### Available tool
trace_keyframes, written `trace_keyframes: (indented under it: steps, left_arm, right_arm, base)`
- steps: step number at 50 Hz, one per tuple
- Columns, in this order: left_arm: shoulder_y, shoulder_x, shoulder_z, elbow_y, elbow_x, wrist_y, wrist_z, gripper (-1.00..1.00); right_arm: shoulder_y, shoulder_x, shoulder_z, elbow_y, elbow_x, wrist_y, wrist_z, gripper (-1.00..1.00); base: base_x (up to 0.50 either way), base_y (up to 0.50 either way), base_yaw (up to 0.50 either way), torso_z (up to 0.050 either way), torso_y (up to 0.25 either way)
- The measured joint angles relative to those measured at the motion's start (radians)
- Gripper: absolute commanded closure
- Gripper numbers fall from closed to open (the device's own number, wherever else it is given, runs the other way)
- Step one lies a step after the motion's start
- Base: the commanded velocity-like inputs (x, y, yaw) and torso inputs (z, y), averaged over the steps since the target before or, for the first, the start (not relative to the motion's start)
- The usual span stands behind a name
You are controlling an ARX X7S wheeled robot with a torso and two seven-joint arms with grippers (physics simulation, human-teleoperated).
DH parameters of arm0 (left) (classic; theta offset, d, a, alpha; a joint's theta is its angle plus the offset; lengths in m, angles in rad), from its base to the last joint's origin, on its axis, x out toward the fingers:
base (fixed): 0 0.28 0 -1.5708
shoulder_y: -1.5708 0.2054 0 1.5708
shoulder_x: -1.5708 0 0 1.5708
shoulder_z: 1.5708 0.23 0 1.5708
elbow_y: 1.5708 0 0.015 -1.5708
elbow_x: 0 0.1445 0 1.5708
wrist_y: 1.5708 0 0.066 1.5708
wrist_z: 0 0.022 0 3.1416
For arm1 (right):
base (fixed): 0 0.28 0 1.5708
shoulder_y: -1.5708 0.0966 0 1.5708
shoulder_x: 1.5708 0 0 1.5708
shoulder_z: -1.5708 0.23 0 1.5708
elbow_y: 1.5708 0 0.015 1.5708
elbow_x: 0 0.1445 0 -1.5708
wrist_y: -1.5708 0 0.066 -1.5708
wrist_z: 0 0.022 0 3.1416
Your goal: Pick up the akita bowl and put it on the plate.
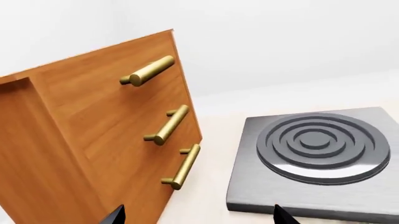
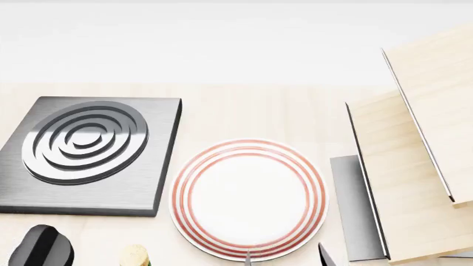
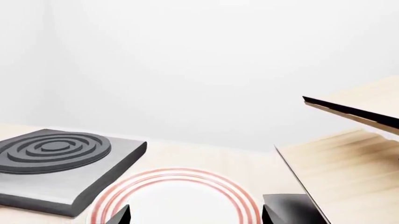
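Plate (image 2: 248,199), white with red rings: bare, just beside the dark grey burner (image 2: 87,152) on one side, with pale wooden boards (image 2: 414,166) on the other; the bowl appears in no view, so its place cannot be told. Right gripper (image 3: 196,215) looks spread, tips low over the plate's near rim; left gripper (image 1: 196,217) likewise parted, facing a wooden drawer cabinet (image 1: 106,135) next to the burner. Judged step: find the bowl first, then close on its rim squarely and lower it over the plate's centre
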Motion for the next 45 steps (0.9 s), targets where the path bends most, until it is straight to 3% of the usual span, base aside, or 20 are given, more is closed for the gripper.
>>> trace_keyframes:
  steps: [45]
  left_arm:
    - [0.053, -0.034, -0.023, -0.010, -0.067, -0.044, 0.058, -1.00]
  right_arm:
    - [0.006, 0.005, -0.015, 0.010, 0.004, -0.002, 0.007, -1.00]
  base:
    - [0.00, 0.00, 0.00, 0.000, 0.000]
